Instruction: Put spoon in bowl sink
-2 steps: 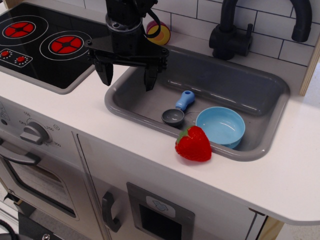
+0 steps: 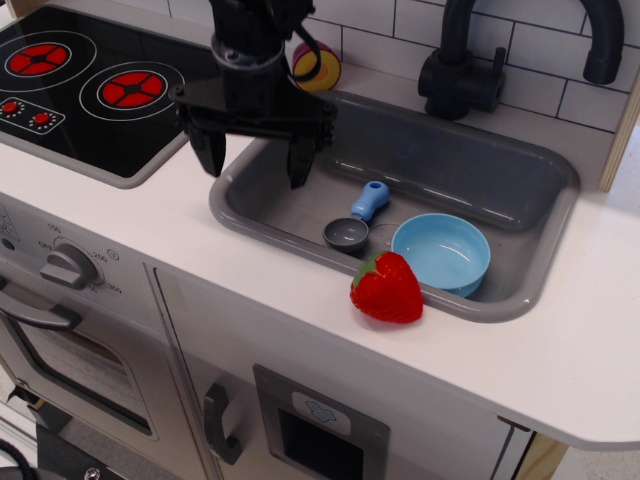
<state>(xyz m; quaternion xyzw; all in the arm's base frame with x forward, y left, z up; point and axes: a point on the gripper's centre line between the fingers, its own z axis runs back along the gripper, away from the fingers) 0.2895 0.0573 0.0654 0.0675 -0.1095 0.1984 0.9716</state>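
Gripper (image 2: 255, 160), fingers spread apart and empty, above the left end of the sink (image 2: 520, 175); spoon (image 2: 357, 220) lying on the sink floor just left of the bowl (image 2: 441, 252), strawberry (image 2: 386, 288) on the front rim

Sink (image 2: 520, 170) back half free; strawberry (image 2: 387, 288) on front rim crowds spoon (image 2: 357, 220) & bowl (image 2: 441, 253).

Numbers ring the oven knob (image 2: 68, 265); only "150" and "250" half-read. Other dial marks too small.
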